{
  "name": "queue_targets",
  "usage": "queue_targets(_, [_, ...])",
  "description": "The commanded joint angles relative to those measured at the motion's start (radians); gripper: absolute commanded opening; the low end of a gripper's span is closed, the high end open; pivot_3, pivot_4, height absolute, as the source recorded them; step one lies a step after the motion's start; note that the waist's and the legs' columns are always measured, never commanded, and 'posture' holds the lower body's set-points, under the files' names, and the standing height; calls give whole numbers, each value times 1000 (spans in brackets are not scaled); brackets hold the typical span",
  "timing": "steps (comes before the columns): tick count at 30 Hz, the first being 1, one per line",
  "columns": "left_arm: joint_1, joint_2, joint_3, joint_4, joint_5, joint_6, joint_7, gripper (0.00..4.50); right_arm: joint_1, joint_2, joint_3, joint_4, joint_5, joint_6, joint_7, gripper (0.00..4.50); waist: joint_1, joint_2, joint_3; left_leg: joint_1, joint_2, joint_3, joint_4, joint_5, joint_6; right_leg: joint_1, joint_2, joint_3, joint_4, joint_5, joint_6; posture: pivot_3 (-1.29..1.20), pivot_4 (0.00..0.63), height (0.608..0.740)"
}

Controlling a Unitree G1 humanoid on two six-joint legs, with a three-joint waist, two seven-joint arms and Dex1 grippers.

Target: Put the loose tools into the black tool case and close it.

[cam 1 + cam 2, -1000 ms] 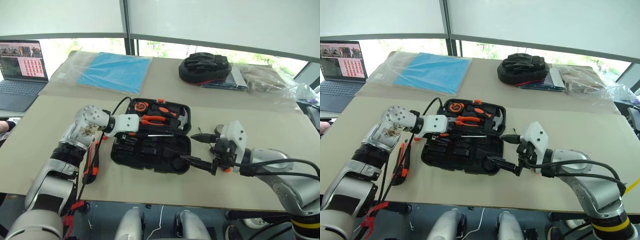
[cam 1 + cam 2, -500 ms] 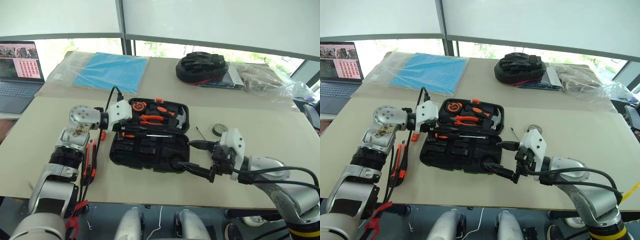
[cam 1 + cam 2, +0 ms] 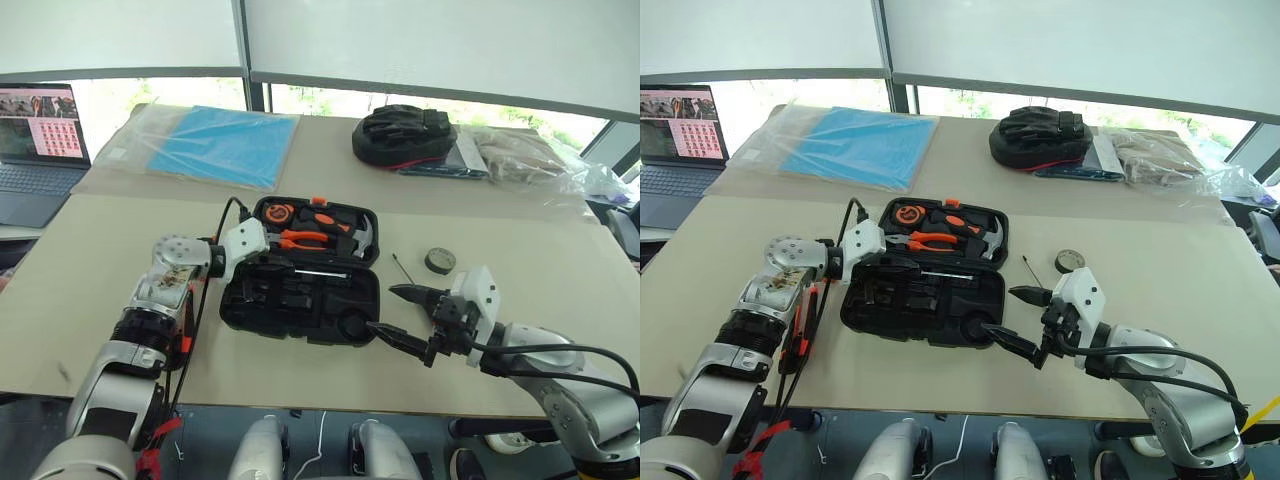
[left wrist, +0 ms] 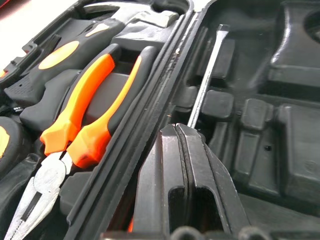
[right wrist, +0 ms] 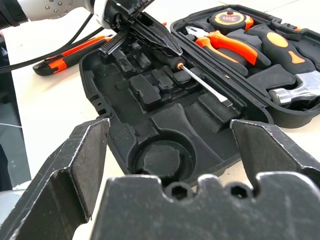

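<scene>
Seating a screwdriver (image 5: pixel 200 82) in the black tool case (image 3: pixel 300 300), the left gripper (image 5: pixel 150 40) is clamped shut above its handle; the right gripper (image 3: pixel 395 315) waits wide at five o'clock.

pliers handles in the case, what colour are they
Orange. The pliers show best in the left wrist view, lying in the case's lid half.

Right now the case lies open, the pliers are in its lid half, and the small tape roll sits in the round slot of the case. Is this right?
Not quite. The round slot of the black tool case is empty, as the right wrist view shows; the tape roll lies on the table. The pliers are in the lid half.
</scene>
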Motion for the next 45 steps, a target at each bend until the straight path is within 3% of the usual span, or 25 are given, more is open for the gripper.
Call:
queue_targets(1, [31,-2,-56,10,53,30,2,45,-16,2,-22,-39,11,-3,-14,4500,0,2,-1,0,0,0,0,0,0,0,0,0,0,0,0,0,150,740])
queue_targets(7, [34,-21,4,21,-2,-23,44,45,-4,10,-50,-37,17,-21,-34,4500,0,4,-2,1,0,0,0,0,0,1,0,0,0,0,0,0,150,740])
queue_targets(10, [82,0,160,-69,-202,-55,-44,742,87,16,-145,-63,34,-58,-30,4500,0,4,-2,0,0,0,0,0,0,0,0,0,0,0,0,0,150,740])
queue_targets(13, [168,77,281,-148,-363,-57,-190,1806,222,18,-238,-99,29,-97,-8,4500,-5,3,-2,-1,1,0,-1,-1,1,-2,0,1,0,0,0,0,150,740])
queue_targets(18, [375,232,424,-224,-517,-21,-391,3695,465,80,-348,-109,-57,-234,3,4500,-17,6,-3,1,2,0,-3,-1,1,-1,0,1,0,-1,-2,0,150,740])
queue_targets(21, [475,287,469,-285,-576,39,-431,4402,582,109,-373,-85,-106,-311,34,4500,-11,8,-3,2,3,1,-3,-1,0,-1,-1,1,-1,-4,3,0,150,740])
queue_targets(24, [578,325,483,-385,-668,95,-434,4402,647,111,-382,-66,-178,-283,-21,4500,-4,9,-3,2,3,1,-2,-1,0,-1,-3,0,-2,-10,0,0,150,740])
queue_targets(29, [635,284,506,-504,-714,148,-401,4402,633,92,-395,-44,-158,-254,-18,4500,-4,12,-2,5,4,1,-3,-2,-2,-2,-5,1,-2,-10,0,0,150,740])
queue_targets(36, [632,173,531,-656,-803,221,-245,4402,410,-50,-333,-54,-116,49,-111,4500,-13,14,-3,5,4,3,-3,-1,-1,0,-1,4,-1,-7,-3,0,150,740])
queue_targets(44, [718,170,534,-656,-715,132,-295,4402,45,-81,-115,55,-153,298,-210,4500,-15,14,-3,5,4,6,-4,-2,-1,-3,2,7,0,-7,-6,0,150,740])
queue_targets(45, [726,170,539,-650,-704,119,-296,4466,-2,-70,-87,71,-160,332,-230,4240,-13,14,-3,5,4,6,-4,-2,-1,-3,2,7,0,-7,-6,0,150,740])
